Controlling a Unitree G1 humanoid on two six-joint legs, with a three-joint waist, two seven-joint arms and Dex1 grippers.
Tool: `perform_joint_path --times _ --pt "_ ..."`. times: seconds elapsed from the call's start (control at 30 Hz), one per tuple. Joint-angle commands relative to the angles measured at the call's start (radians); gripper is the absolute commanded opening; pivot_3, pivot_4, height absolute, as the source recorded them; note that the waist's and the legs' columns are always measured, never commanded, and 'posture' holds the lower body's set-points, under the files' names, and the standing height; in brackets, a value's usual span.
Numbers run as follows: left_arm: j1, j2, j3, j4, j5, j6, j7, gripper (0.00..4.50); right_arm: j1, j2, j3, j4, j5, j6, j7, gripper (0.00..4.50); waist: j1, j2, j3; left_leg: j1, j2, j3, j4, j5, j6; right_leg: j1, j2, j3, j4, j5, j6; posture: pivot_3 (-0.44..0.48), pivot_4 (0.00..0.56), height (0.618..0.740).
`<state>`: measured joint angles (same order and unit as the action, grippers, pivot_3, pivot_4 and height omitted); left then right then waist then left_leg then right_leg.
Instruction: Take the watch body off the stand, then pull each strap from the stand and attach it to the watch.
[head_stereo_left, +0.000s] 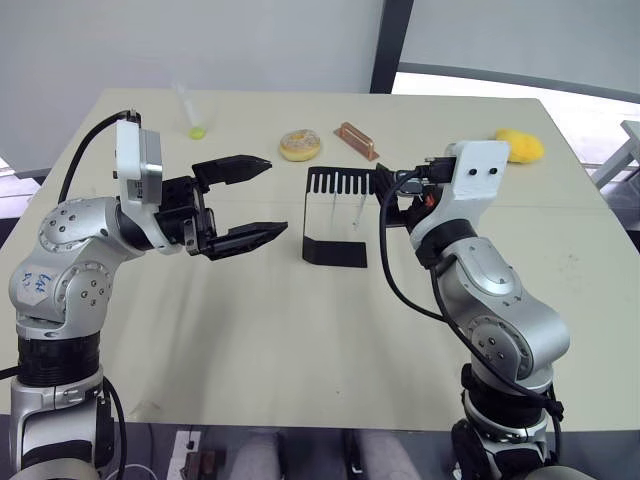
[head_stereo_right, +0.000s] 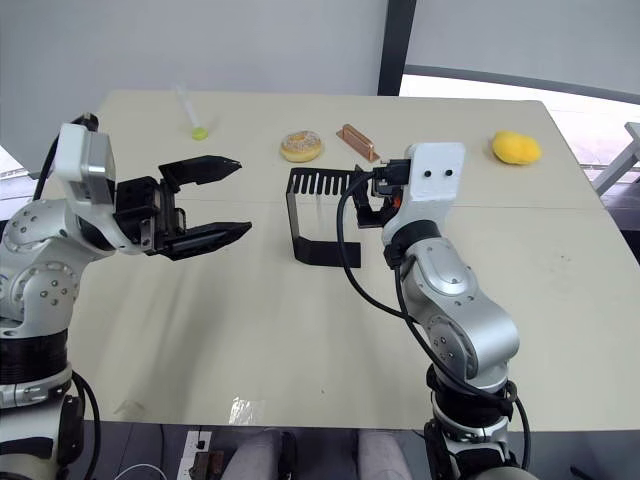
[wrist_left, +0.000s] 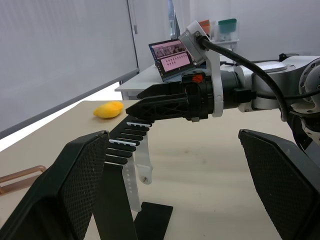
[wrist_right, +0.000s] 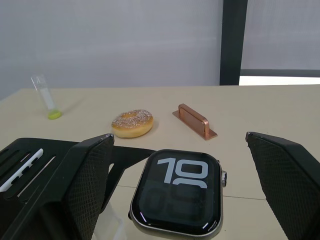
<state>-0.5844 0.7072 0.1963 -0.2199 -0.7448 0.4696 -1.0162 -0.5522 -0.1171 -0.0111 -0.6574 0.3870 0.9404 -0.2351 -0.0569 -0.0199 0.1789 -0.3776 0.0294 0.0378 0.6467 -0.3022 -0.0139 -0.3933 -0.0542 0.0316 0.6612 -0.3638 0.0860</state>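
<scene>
The black stand (head_stereo_left: 335, 250) rises at the middle of the table, its slotted top plate (head_stereo_left: 338, 181) facing me. The watch body (wrist_right: 176, 197), its black screen showing white digits, lies on the plate's right end. My right gripper (head_stereo_left: 385, 188) is open there, one finger on each side of the watch with a gap to both. Two white straps (wrist_left: 144, 162) (wrist_left: 131, 185) hang down from the plate's slots. My left gripper (head_stereo_left: 276, 195) hovers open and empty a short way left of the stand, pointing at it.
Behind the stand lie a sprinkled doughnut (head_stereo_left: 300, 146) and a copper handle (head_stereo_left: 355, 140). A yellow lump (head_stereo_left: 520, 146) is at the far right, and a clear tube with a green end (head_stereo_left: 195, 128) at the far left. Bare tabletop (head_stereo_left: 250, 330) spreads in front.
</scene>
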Motion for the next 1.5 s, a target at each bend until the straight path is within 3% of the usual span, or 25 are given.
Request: perform_joint_path --times 0.03,0.1,0.13,0.2,0.33,0.37,0.7,0.83,1.0,1.13,1.23,1.33,1.5 --pt "-0.020 0.004 0.011 -0.032 -0.009 -0.001 0.010 4.46 -0.007 0.011 -0.020 -0.022 -0.008 -0.006 0.018 4.50 0.000 0.000 0.000 0.000 0.000 0.000 0.000 0.000 0.000 0.000 0.000 0.000 0.000 0.000 0.000 0.000 0.150 0.740" --pt "-0.017 0.004 0.012 -0.033 -0.009 -0.002 0.009 4.46 -0.006 0.013 -0.021 -0.021 -0.012 -0.010 0.021 4.50 0.000 0.000 0.000 0.000 0.000 0.000 0.000 0.000 0.000 0.000 0.000 0.000 0.000 0.000 0.000 0.000 0.150 0.740" --pt "-0.016 0.004 0.013 -0.033 -0.009 -0.002 0.008 4.49 -0.005 0.014 -0.021 -0.022 -0.015 -0.010 0.023 4.24 0.000 0.000 0.000 0.000 0.000 0.000 0.000 0.000 0.000 0.000 0.000 0.000 0.000 0.000 0.000 0.000 0.150 0.740" --pt "-0.015 0.003 0.014 -0.033 -0.009 -0.003 0.008 4.50 -0.004 0.017 -0.022 -0.022 -0.018 -0.012 0.026 3.62 0.000 0.000 0.000 0.000 0.000 0.000 0.000 0.000 0.000 0.000 0.000 0.000 0.000 0.000 0.000 0.000 0.150 0.740" --pt "-0.013 0.004 0.017 -0.029 -0.010 -0.006 0.003 4.50 -0.007 0.022 -0.021 -0.019 -0.022 -0.029 0.036 1.71 0.000 0.000 0.000 0.000 0.000 0.000 0.000 0.000 0.000 0.000 0.000 0.000 0.000 0.000 0.000 0.000 0.150 0.740" --pt "-0.012 0.004 0.018 -0.027 -0.010 -0.007 0.002 4.50 -0.007 0.024 -0.021 -0.018 -0.022 -0.036 0.041 1.62 0.000 0.000 0.000 0.000 0.000 0.000 0.000 0.000 0.000 0.000 0.000 0.000 0.000 0.000 0.000 0.000 0.150 0.740" --pt "-0.005 0.003 0.024 -0.015 -0.008 -0.019 -0.010 4.50 -0.016 0.012 -0.029 -0.049 -0.012 -0.083 0.097 1.62 0.000 0.000 0.000 0.000 0.000 0.000 0.000 0.000 0.000 0.000 0.000 0.000 -0.001 0.000 0.000 0.000 0.150 0.740" --pt "0.000 0.009 0.019 -0.008 -0.005 -0.042 -0.051 4.50 -0.006 -0.063 -0.119 -0.112 0.014 -0.126 0.165 1.62 0.001 0.000 0.000 0.000 0.000 0.000 -0.001 0.000 0.001 0.000 0.000 0.000 -0.001 0.000 0.000 0.000 0.150 0.740" --pt "0.032 0.022 -0.025 -0.002 0.022 -0.103 -0.176 4.50 0.177 -0.190 -0.311 -0.228 0.073 -0.137 0.257 1.62 0.010 0.000 0.000 -0.001 0.000 -0.001 -0.002 -0.001 0.001 0.001 0.000 -0.001 -0.003 0.000 0.000 0.000 0.150 0.740" --pt "0.077 0.017 -0.074 -0.014 0.048 -0.153 -0.262 4.50 0.466 -0.141 -0.436 -0.259 0.104 -0.221 0.299 1.62 0.010 0.000 0.000 0.000 0.000 0.000 -0.003 -0.001 0.001 0.002 0.000 0.000 -0.004 0.000 0.000 0.000 0.150 0.740" --pt "0.128 -0.004 -0.117 -0.053 0.060 -0.188 -0.299 4.50 0.640 -0.083 -0.442 -0.189 0.088 -0.309 0.332 1.62 0.005 0.000 0.000 0.001 0.000 0.001 -0.002 -0.002 0.004 0.002 0.001 0.002 -0.005 0.000 0.000 0.000 0.150 0.740" --pt "0.162 -0.044 -0.122 -0.095 0.017 -0.138 -0.235 4.50 0.697 -0.071 -0.414 -0.086 0.063 -0.408 0.381 1.62 -0.003 0.001 0.000 0.003 0.001 0.003 -0.002 -0.002 0.004 0.003 0.001 0.004 -0.005 0.000 0.000 0.000 0.150 0.740" --pt "0.189 -0.045 -0.134 -0.112 0.037 -0.139 -0.242 4.50 0.777 -0.090 -0.324 0.091 0.009 -0.591 0.529 1.62 0.001 0.001 0.000 0.005 0.001 0.003 -0.002 -0.002 0.004 0.003 0.005 0.006 -0.004 0.000 0.000 0.000 0.150 0.740"
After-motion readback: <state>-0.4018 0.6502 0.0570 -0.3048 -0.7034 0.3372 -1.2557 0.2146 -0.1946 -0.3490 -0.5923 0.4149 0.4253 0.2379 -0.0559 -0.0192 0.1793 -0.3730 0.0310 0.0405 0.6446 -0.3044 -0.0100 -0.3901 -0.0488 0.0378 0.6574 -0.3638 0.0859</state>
